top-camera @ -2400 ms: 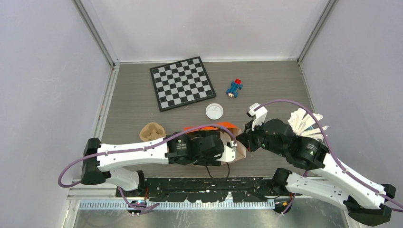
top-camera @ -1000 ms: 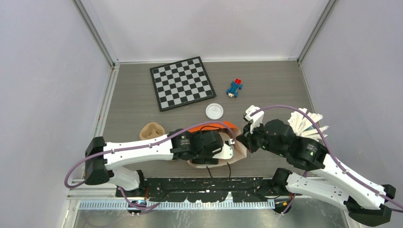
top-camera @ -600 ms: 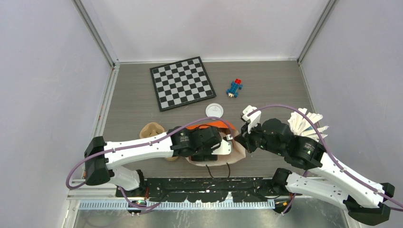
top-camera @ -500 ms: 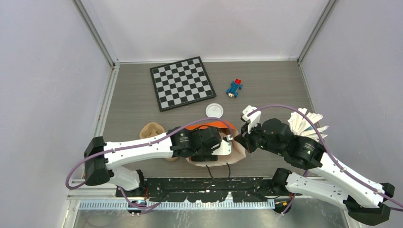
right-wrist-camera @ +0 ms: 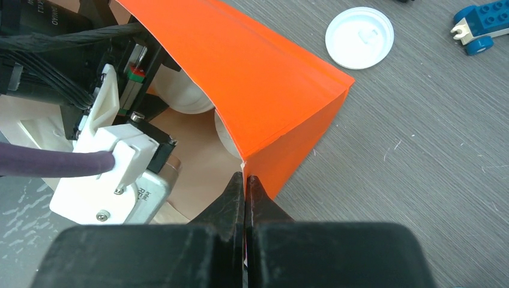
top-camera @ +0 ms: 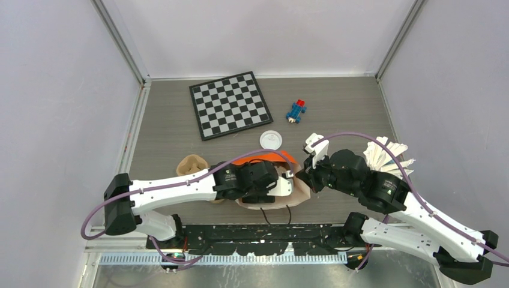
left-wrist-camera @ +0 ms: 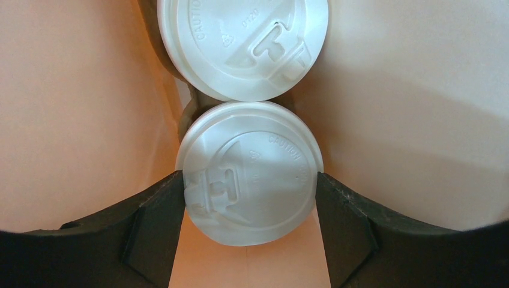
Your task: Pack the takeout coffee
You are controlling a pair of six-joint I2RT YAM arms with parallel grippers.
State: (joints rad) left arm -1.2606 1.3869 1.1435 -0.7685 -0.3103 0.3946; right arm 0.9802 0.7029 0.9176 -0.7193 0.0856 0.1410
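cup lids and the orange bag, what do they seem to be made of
The lower cup lid and upper cup lid: thin moulded plastic, white, faintly glossy, going by the embossed CAUTION lettering and raised sip shapes. The orange bag: probably paper, matte orange outside, tan inside, with a sharp folded crease; any coating cannot be told.

One small brown kraft-paper cup with a round white plastic lid (left-wrist-camera: 249, 165) sat in my left gripper (left-wrist-camera: 249, 198), with a second like it (left-wrist-camera: 240, 42) just beyond.
Both stood upright inside the orange paper bag (right-wrist-camera: 264, 90), showing me mostly their lids with raised lettering and sip tabs. My fingers (left-wrist-camera: 150, 228) pressed the nearer lid's rim on both sides, and the farther lid's rim met it in my view.
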